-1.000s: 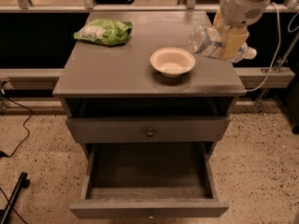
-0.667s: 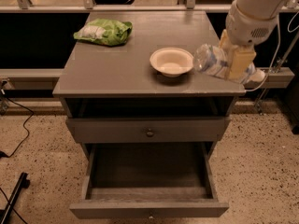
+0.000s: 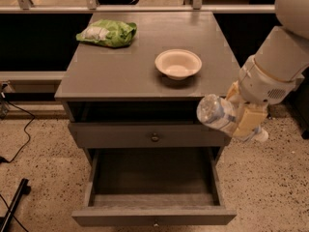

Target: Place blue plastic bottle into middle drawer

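Blue plastic bottle (image 3: 217,114) held sideways by clamped fingers (image 3: 249,121), arm (image 3: 277,57) angled down beside cabinet (image 3: 120,66) corner, middle drawer (image 3: 153,215) open below

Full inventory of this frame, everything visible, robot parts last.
blue plastic bottle: 1, clear, pale label, held in the air off the cabinet's right front corner
middle drawer: 1, grey, pulled out
upper drawer: 1, grey, round knob, just above
cabinet: 1, grey, centre
bowl: 1, cream, cabinet top
bag: 1, green, cabinet top, back left
cable: black, floor, left
arm: 1, white, right
gripper: 1, yellowish, shut on bottle
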`<state>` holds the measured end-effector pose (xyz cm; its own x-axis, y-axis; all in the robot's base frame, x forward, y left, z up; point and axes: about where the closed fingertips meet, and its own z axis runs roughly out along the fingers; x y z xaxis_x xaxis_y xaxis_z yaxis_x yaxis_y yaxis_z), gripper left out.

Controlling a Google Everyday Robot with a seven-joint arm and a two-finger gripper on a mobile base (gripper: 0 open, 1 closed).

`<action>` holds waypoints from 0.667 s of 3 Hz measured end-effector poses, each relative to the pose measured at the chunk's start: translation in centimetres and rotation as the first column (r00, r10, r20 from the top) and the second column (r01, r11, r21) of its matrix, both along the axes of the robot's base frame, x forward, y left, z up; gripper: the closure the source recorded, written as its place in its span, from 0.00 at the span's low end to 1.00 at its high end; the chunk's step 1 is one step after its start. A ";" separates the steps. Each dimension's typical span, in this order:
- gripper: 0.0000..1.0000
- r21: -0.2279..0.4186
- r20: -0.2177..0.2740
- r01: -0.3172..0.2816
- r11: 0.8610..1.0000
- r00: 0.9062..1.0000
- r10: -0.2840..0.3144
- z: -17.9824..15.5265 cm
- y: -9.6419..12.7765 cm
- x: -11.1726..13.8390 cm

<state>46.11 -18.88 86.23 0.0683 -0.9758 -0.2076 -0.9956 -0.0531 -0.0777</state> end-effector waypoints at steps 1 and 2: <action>1.00 0.002 -0.006 -0.002 1.000 1.000 0.002 -0.4 0.1 -0.2; 1.00 0.002 -0.006 -0.002 1.000 1.000 0.002 -0.4 0.1 -0.2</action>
<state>45.90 -18.81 85.83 0.0688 -0.9752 -0.2102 -0.9959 -0.0548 -0.0718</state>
